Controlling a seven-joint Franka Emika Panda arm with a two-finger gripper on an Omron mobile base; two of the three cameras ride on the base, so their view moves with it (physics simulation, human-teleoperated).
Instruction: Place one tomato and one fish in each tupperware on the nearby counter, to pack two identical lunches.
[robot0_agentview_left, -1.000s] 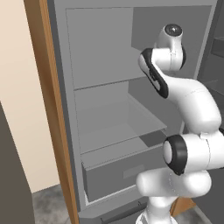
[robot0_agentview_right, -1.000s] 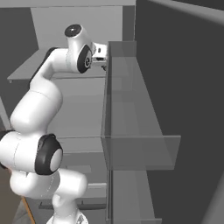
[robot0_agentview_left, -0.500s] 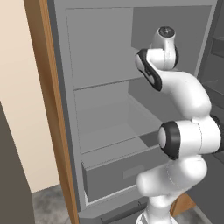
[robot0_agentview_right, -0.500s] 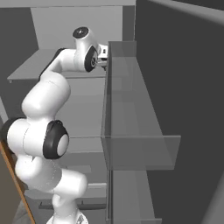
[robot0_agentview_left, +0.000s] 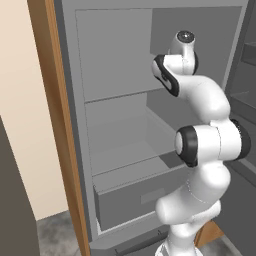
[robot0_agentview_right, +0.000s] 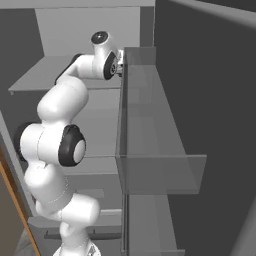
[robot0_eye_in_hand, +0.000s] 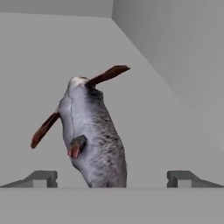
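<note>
The arm (robot0_agentview_left: 200, 150) rises from the lower right of the left base view, bends at a dark elbow joint mid-frame, then reaches up and into the open fridge (robot0_agentview_left: 120, 125), its wrist high in the upper right beside the top shelf (robot0_agentview_left: 117, 92). In the right base view it climbs from the lower left, its hand tucked behind the clear door bin (robot0_agentview_right: 150, 140) near the top centre. In the hand view the jaws (robot0_eye_in_hand: 113, 178) stand wide apart, holding nothing, their tips at the bottom edge. Between them, in the middle of the frame, lies a grey fish (robot0_eye_in_hand: 94, 135) with reddish-brown fins on the grey shelf floor.
</note>
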